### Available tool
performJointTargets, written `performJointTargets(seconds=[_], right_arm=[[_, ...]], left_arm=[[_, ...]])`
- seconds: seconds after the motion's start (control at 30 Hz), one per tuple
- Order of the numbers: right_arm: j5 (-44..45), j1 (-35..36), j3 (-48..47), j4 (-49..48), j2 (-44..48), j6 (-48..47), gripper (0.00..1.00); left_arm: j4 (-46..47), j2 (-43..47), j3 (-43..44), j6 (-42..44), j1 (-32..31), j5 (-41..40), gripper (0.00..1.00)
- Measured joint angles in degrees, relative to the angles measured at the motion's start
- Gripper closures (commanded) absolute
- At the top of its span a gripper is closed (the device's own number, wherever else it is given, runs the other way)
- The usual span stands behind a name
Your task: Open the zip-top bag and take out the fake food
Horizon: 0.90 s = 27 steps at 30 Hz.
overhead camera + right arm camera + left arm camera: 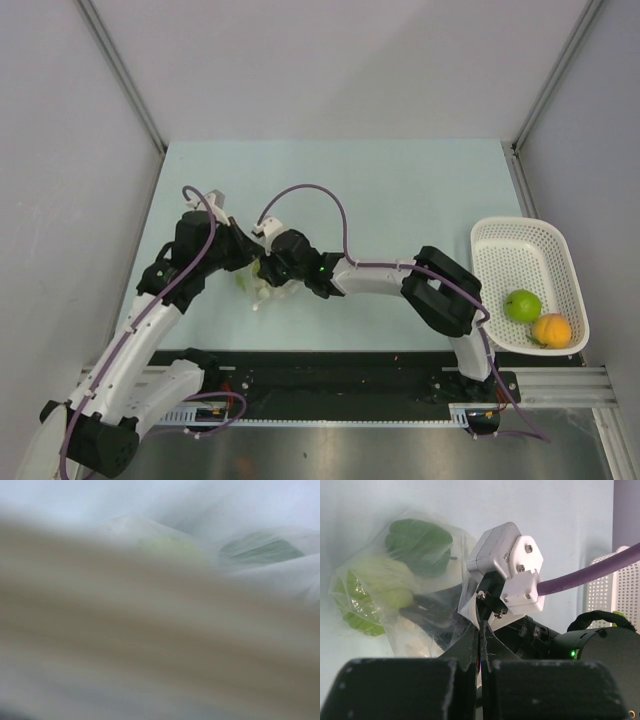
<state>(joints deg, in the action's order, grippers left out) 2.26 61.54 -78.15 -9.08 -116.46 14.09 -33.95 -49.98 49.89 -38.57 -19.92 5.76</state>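
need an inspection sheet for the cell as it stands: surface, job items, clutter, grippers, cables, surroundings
surface: pale green table, no spills seen.
job's things: zip-top bag between the two grippers, with a dark green piece and a light green piece inside; lime-green fruit and orange fruit in the white mesh basket at the right edge.
clutter: nothing seen.
grippers: left gripper shut on the bag's edge; right gripper at the bag, jaws hidden, its camera blurred by plastic.
cables: purple cables looped above both wrists.
surroundings: grey walls on three sides; metal rail at the near edge.
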Motion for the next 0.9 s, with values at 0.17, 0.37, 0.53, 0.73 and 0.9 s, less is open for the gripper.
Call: performJointTargets(seconds=[0.17,0.37,0.53,0.73,0.9], right_arm=[[0.2,0.3,0.0,2.2,1.3,-1.5,1.00],[0.2,0.7,0.3,9.6,5.8,-2.1,1.00],[-0.4,0.9,0.5,14.0,11.0,-2.2,0.96],[-1.8,0.7,0.4,14.1,14.7,-1.5,0.71],[-1.5,-0.5,0.4,13.0,12.9,0.7,0.72]], left_arm=[[0.1,1.0,-0.4,0.1,0.0,0.0,1.00],[0.8,2.4,-0.5,0.5,-0.5,0.7,1.00],[1.0,2.8,-0.9,1.5,-0.5,-0.1,1.00],[1.2,2.8,-2.4,1.6,-0.5,1.5,1.00],[1.7,2.8,-2.3,1.6,-0.5,4.1,1.00]])
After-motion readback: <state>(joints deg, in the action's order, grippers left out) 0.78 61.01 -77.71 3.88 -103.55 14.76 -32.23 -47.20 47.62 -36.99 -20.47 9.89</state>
